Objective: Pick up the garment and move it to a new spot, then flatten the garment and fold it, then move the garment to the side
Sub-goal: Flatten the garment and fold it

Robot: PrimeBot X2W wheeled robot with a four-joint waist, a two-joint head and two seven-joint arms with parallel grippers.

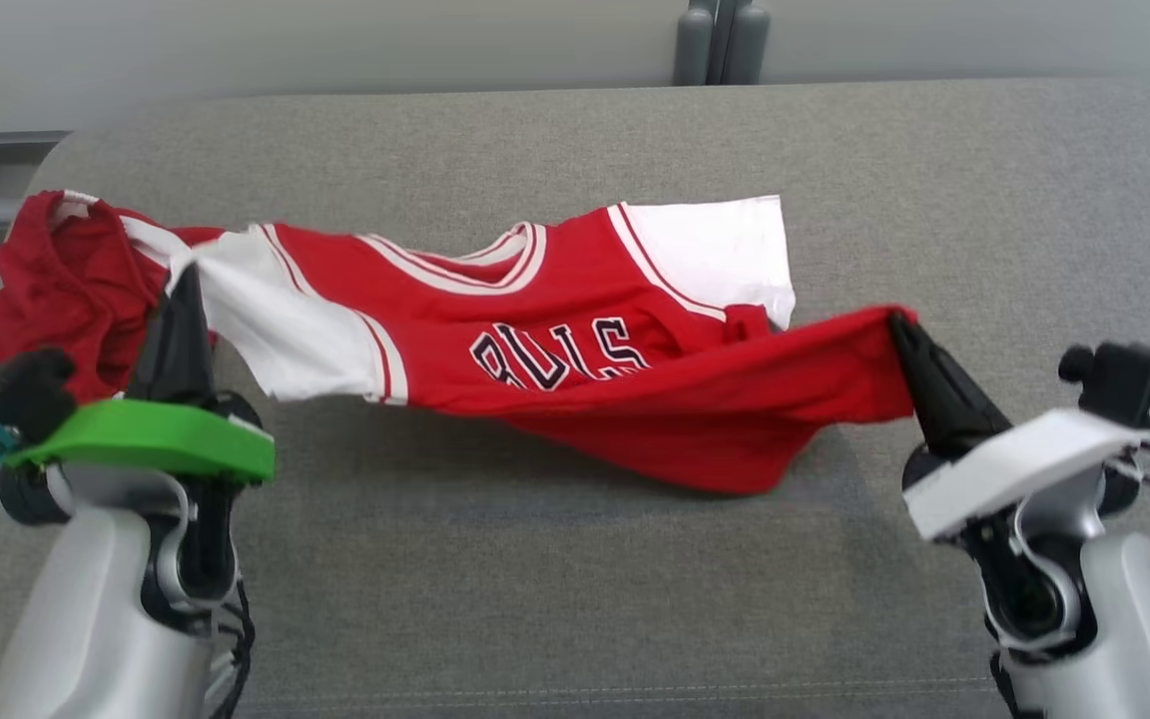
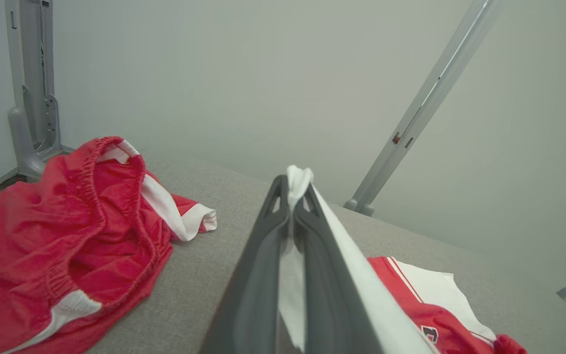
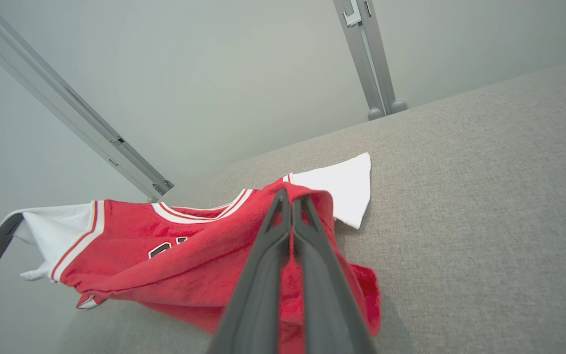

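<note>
The garment (image 1: 575,330) is a red jersey with white sleeves and dark lettering, stretched between my two grippers and sagging toward the grey table (image 1: 575,579). My left gripper (image 1: 186,275) is shut on the left white sleeve, and a tuft of white cloth pokes out past its tips (image 2: 295,189). My right gripper (image 1: 899,322) is shut on a red edge at the garment's right end, with the fingers pressed together over red cloth (image 3: 292,199). The other white sleeve (image 1: 725,250) rests on the table. The garment (image 3: 175,246) hangs in folds, partly lifted off the surface.
A crumpled pair of red shorts (image 1: 46,280) with a white stripe lies at the table's left end, just behind my left gripper (image 2: 67,236). A grey post (image 1: 720,40) stands behind the far edge. Slanted metal frame bars (image 3: 366,59) rise against the wall.
</note>
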